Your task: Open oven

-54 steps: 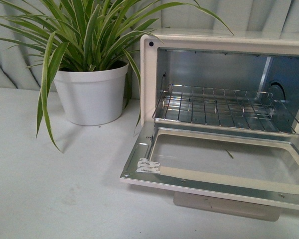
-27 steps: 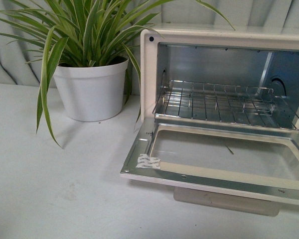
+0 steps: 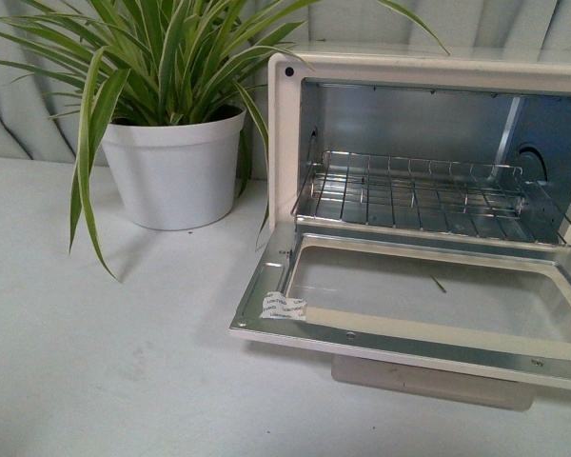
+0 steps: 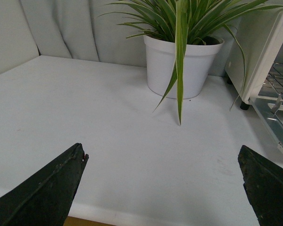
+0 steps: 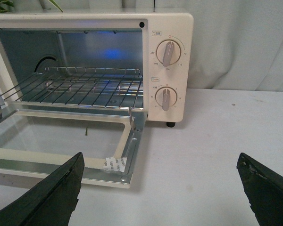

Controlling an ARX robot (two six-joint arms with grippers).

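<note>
Front view shows the oven (image 3: 428, 190) w/ door (image 3: 409, 309) dropped flat, wire rack (image 3: 419, 195) inside, potted plant (image 3: 171, 162) just left of it; no arms in frame. Only the right wrist view shows the two knobs (image 5: 166, 75) on the oven's right panel. Left gripper (image 4: 162, 188): jaws spread wide, nothing held, over bare table (image 4: 85, 122), oven off to its right. Right gripper (image 5: 160, 188): also wide apart, empty, just short of the door's front edge.

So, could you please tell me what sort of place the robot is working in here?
Probably a staged tabletop test setup rather than a real kitchen: a toaster oven with its door down sits on a plain white table beside a potted plant, with a grey curtain behind.
</note>
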